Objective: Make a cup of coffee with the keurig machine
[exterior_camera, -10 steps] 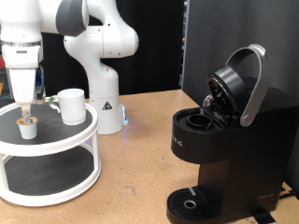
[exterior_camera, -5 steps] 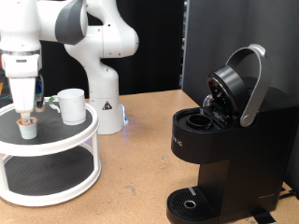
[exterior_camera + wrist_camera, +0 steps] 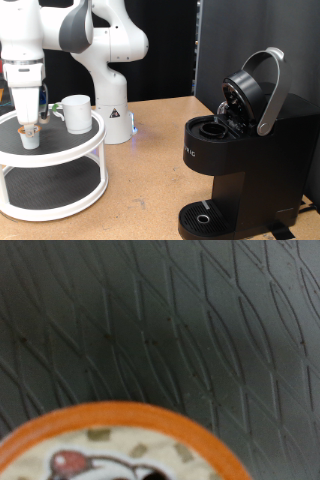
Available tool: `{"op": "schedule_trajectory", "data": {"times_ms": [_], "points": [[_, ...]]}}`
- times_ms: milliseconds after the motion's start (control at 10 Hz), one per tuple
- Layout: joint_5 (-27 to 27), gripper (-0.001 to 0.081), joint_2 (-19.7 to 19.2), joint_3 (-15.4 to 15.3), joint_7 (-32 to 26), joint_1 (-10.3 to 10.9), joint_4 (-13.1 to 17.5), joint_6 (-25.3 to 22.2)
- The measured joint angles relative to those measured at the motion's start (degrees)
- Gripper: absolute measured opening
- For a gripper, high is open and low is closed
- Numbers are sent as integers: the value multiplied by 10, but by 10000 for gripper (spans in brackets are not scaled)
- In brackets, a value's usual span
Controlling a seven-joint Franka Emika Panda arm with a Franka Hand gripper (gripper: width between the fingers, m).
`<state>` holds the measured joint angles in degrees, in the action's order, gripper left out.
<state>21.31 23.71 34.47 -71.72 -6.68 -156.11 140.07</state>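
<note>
While tool sits over orange-rimmed pod, finger spread unclear; keurig machine lettering unreadable.

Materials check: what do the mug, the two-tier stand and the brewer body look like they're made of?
Cup: likely glazed ceramic; plain white, thick wall, soft sheen.
Two-tier stand: white rims and posts look like plastic; its dark top reads as ribbed rubber matting.
Keurig machine: matte black plastic, with a silvery handle, metal or painted plastic.
End effector sits at the pod's rim, finger spread unclear.
</note>
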Motion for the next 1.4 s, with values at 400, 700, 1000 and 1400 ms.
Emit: {"op": "schedule_trajectory", "data": {"times_ms": [400,700,1000,1400], "points": [[0,798,-2,1,0,0,-9,8],[0,676,-12,1,0,0,-12,20],[0,516,-16,1,0,0,-11,25],[-9,450,-11,0,0,2,-3,14]]}}
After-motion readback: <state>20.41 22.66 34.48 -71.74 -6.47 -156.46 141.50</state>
